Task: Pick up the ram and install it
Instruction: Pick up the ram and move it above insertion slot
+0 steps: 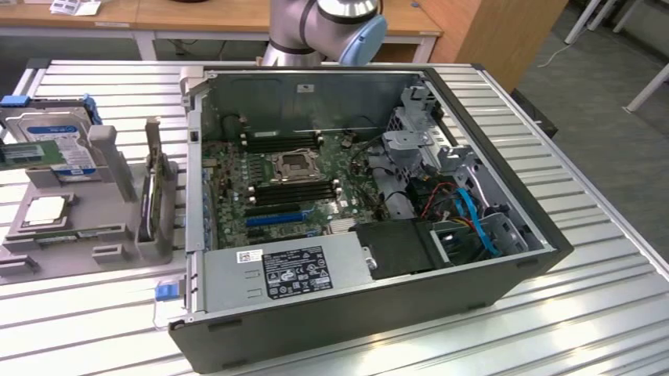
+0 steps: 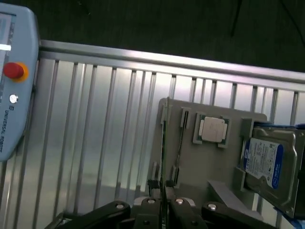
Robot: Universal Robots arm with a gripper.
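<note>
Ram, a long thin green circuit-board stick (image 1: 65,233), stands on edge in the grey plastic parts holder (image 1: 99,207), just beside the square silver processor chip (image 1: 42,210) seated in that holder, while the black metal gripper (image 2: 164,210) hangs well clear of the holder, closed on another green ram stick.

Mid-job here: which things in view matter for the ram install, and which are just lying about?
Job: ram; memory slots in the open computer case; gripper.
Lying about: hard drive; processor chip; upright card; teach pendant.
</note>
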